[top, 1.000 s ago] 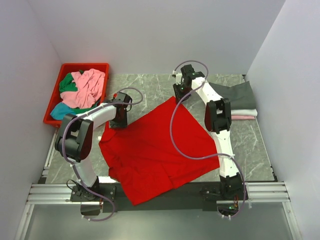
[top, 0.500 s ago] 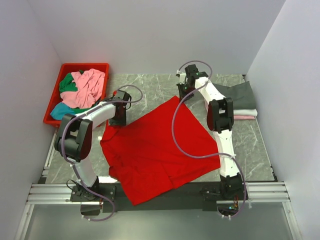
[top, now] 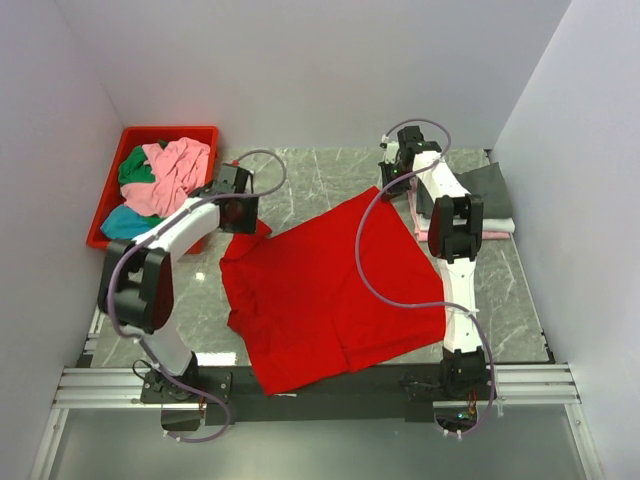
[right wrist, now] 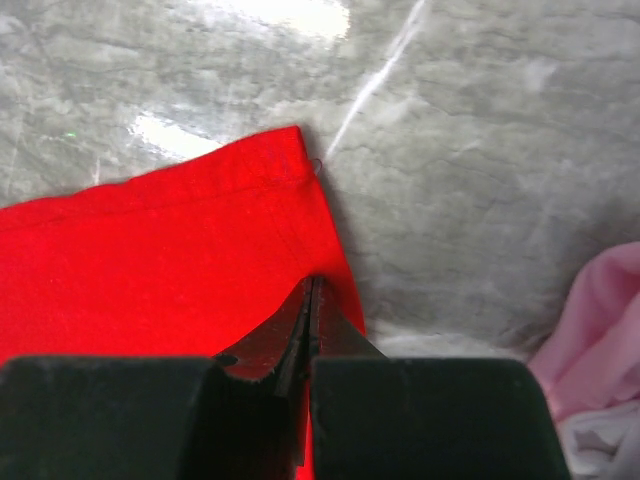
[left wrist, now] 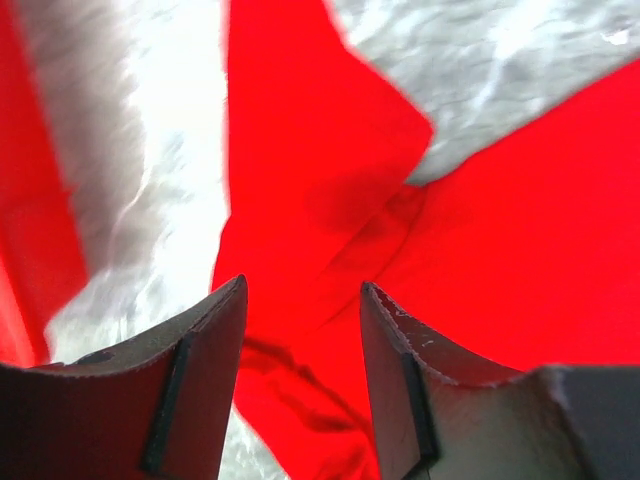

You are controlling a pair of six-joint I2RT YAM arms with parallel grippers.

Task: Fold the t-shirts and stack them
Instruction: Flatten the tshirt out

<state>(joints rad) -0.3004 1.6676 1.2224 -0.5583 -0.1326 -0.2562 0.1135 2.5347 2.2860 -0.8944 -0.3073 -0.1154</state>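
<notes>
A large bright red t-shirt [top: 330, 290] lies spread out on the marble table. My right gripper [top: 390, 188] is at the shirt's far right corner. In the right wrist view that gripper [right wrist: 312, 285] is shut on the red hem [right wrist: 300, 170], just behind the corner. My left gripper [top: 243, 212] hovers at the shirt's far left sleeve. Its jaws [left wrist: 300, 300] stand open, with the crumpled red sleeve [left wrist: 320, 220] below and between them. More t-shirts, pink [top: 178, 170], green [top: 135, 165] and teal [top: 120, 222], fill the red bin [top: 108, 195].
A folded stack sits at the right back: dark grey [top: 488, 188] on top, white and pink [top: 492, 235] beneath, the pink cloth [right wrist: 600, 330] close beside my right gripper. White walls close in the left, back and right. The metal rail [top: 320, 385] runs along the near edge.
My right gripper closed on the red shirt's far corner and pulled it right; the whole shirt slid right. My left gripper moved back toward the bin while the sleeve shifted right.
</notes>
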